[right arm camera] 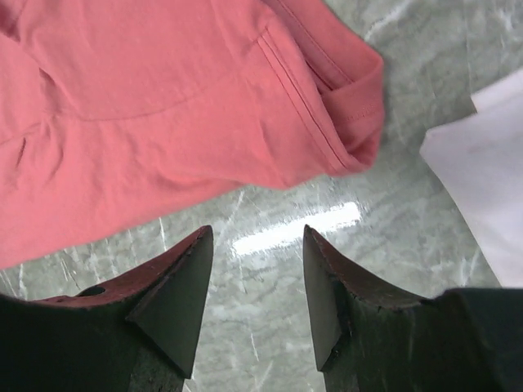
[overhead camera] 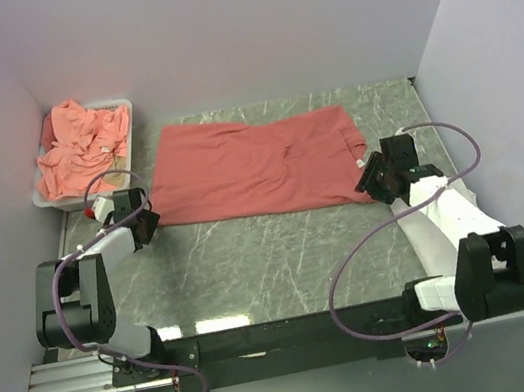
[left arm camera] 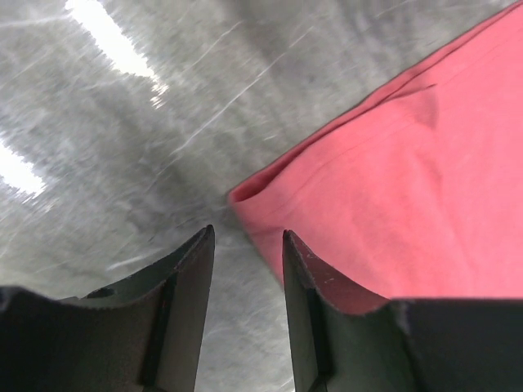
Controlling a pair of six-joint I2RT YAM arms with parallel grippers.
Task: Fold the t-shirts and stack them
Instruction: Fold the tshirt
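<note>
A coral-red t-shirt (overhead camera: 252,165) lies spread flat across the back middle of the green marble table. My left gripper (overhead camera: 144,220) is open and empty just off the shirt's near left corner; in the left wrist view that corner (left arm camera: 261,196) lies just ahead of my gripper (left arm camera: 248,233). My right gripper (overhead camera: 371,180) is open and empty by the shirt's near right corner; in the right wrist view the sleeve hem (right arm camera: 359,122) lies ahead of my gripper (right arm camera: 257,230). More crumpled salmon t-shirts (overhead camera: 81,147) fill the tray.
A white plastic tray (overhead camera: 124,106) stands at the back left against the wall. A white flat thing (right arm camera: 482,163) shows at the right edge of the right wrist view. Grey walls close in the left, back and right sides.
</note>
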